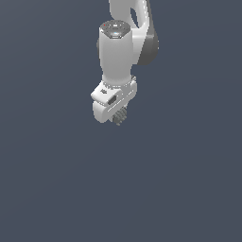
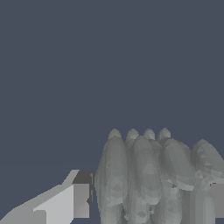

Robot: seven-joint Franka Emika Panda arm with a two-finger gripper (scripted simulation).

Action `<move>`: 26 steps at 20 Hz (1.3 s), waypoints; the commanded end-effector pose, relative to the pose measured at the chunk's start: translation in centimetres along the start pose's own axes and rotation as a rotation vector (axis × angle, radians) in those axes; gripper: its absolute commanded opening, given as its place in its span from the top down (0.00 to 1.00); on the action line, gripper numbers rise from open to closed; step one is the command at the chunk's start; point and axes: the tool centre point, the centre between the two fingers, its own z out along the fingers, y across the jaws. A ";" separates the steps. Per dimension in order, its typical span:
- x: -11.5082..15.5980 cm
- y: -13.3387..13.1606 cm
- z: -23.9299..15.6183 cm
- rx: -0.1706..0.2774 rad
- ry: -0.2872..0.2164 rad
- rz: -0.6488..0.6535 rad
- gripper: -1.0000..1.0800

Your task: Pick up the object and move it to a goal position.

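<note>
The object is a small dark grey ribbed lump that peeks out just under my white gripper in the exterior view. In the wrist view the object looms large, a cluster of grey rounded ribs. One finger presses against its side and the edge of the other finger shows on its far side. The gripper is shut on the object and holds it in the air. Most of the object is hidden behind the hand in the exterior view.
The white arm hangs down from the upper middle of the exterior view. A plain dark blue-grey surface fills both views.
</note>
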 end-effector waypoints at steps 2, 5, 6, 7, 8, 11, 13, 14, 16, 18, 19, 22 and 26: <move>-1.0 -1.2 -3.4 0.000 0.001 0.000 1.00; -2.0 -2.2 -6.5 0.001 0.001 -0.001 1.00; -2.3 -2.5 -7.6 0.001 0.002 -0.001 1.00; -2.5 -2.9 -8.5 0.001 0.002 -0.001 1.00; -2.8 -3.2 -9.5 0.001 0.002 -0.001 1.00; -3.6 -4.0 -12.2 0.001 0.003 -0.001 1.00; -4.0 -4.5 -13.8 0.001 0.003 -0.001 1.00; -4.2 -4.7 -14.5 0.001 0.003 -0.001 1.00; -4.6 -5.1 -15.9 0.001 0.003 -0.001 1.00; -4.9 -5.4 -17.0 0.001 0.003 -0.001 1.00; -5.1 -5.5 -17.5 0.001 0.003 0.000 1.00; -5.4 -5.8 -18.6 0.001 0.003 0.000 1.00; -5.6 -5.9 -19.4 0.001 0.002 0.000 1.00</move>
